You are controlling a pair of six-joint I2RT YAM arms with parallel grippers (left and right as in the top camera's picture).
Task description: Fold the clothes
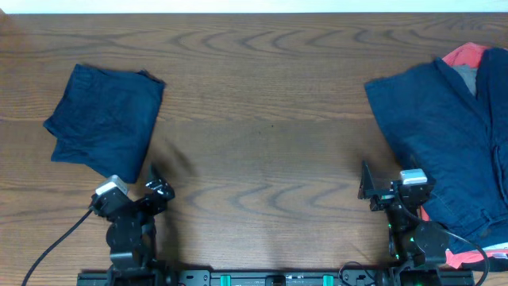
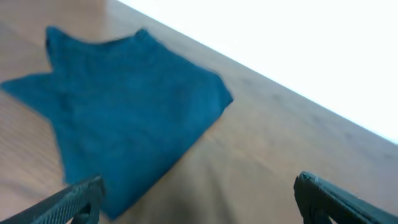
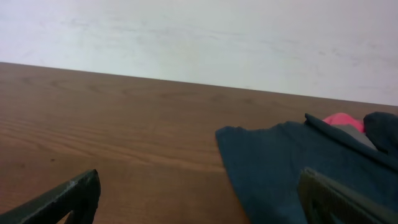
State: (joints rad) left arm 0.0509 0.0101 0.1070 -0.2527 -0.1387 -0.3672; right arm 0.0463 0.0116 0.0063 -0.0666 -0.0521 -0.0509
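A folded navy garment lies on the table's left side; it also shows in the left wrist view. A pile of unfolded navy clothes covers the right side, with a coral-red and grey piece at its far edge; the pile shows in the right wrist view with the coral piece. My left gripper is open and empty, near the folded garment's front corner. My right gripper is open and empty, at the pile's front left edge.
The wooden table stretches between the two garments. More coral-red fabric peeks out beside the right arm's base. A black cable trails from the left arm.
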